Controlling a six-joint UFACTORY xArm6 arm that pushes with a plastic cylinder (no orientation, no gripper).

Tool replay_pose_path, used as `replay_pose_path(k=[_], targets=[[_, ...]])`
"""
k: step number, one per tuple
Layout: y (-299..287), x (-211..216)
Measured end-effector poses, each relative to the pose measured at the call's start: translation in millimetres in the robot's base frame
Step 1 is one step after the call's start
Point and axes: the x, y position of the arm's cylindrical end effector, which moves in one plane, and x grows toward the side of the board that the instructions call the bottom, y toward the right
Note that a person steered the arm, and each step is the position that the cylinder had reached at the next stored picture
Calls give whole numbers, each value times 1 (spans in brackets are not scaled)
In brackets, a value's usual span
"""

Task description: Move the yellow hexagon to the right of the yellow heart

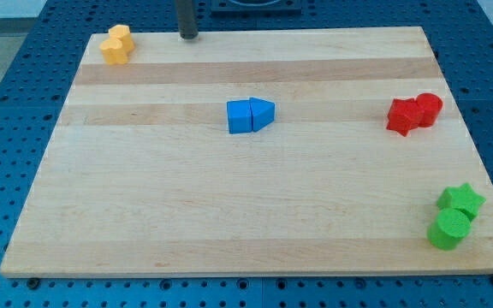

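Note:
Two yellow blocks sit touching at the board's top left corner. One [121, 35] is nearer the view's top and the other [114, 50] is just below it. The upper one is the hexagon and the lower one the heart. My tip [188, 37] rests at the top edge of the board, to the right of the yellow pair and well apart from it. The rod runs up out of the view.
A blue cube [240, 117] touches a blue pointed block [264, 112] near the board's middle. A red star [403, 116] and a red cylinder [429, 109] touch at the right. A green star [460, 200] and a green cylinder [448, 229] sit at the bottom right corner.

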Motion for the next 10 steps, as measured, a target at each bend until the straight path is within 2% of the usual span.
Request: replay_pose_path(k=[1, 4, 5, 6, 7, 8, 9, 10], targets=[[-68, 0], [-65, 0], [-51, 14], [-36, 80], [-98, 147], [-162, 153], [-163, 118], [-163, 66]])
